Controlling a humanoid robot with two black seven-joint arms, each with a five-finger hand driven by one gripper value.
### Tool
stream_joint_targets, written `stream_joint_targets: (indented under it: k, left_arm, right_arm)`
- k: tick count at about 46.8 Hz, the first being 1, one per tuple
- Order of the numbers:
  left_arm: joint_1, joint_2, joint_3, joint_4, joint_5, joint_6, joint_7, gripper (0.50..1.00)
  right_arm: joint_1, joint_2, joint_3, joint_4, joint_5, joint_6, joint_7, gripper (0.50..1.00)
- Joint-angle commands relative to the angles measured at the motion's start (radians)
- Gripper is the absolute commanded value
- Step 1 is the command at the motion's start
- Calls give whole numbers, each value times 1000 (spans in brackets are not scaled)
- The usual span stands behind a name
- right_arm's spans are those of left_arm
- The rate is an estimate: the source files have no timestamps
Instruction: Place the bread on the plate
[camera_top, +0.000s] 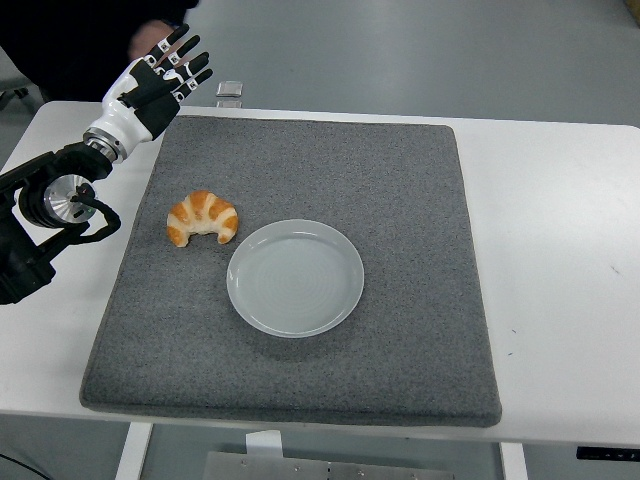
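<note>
Just then my left hand hung wide open, holding nothing, well apart from bread lying beside plate on mat.

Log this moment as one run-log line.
left hand: open, raised at far-left mat corner | croissant: on mat, left of plate | plate: empty | right arm: unseen

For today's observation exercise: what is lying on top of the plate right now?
Nothing: the plate shows only its bare white surface. The bread lies on the grey mat beside it. The mat under the plate is hidden.
</note>
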Motion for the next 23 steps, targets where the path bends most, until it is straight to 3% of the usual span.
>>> stream_joint_targets:
  k: [1,23]
  left_arm:
    - [0,0,2,1,0,3,-1,990]
    - [-1,0,3,3,0,9,-1,990]
  right_arm:
    - [0,0,0,0,0,0,0,930]
    - [0,0,1,0,0,0,0,930]
